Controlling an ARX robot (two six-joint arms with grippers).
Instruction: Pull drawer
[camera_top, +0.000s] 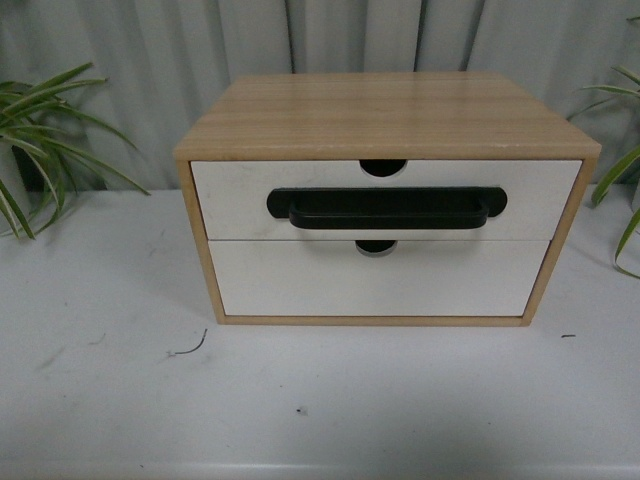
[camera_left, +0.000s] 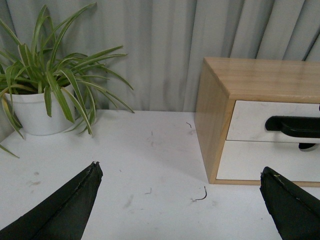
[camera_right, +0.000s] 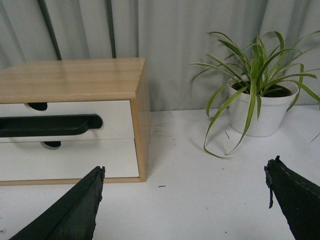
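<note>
A light wood cabinet (camera_top: 385, 112) stands in the middle of the white table in the front view. Its upper drawer (camera_top: 235, 195) has a white front, a long black bar handle (camera_top: 387, 208) and a half-round notch in its top edge; it sits flush and closed. Neither arm shows in the front view. In the left wrist view my left gripper (camera_left: 182, 175) is open over bare table, left of the cabinet (camera_left: 212, 107), with the drawer (camera_left: 250, 120) ahead. My right gripper (camera_right: 185, 172) is open beside the cabinet's right side, the drawer (camera_right: 112, 127) ahead.
Below it is a second white drawer front (camera_top: 300, 280) with no handle. Potted plants stand on both sides: one in a white pot (camera_left: 32, 112) to the left, another (camera_right: 260, 117) to the right. Grey curtain hangs behind. A small dark wire scrap (camera_top: 190, 348) lies on the table.
</note>
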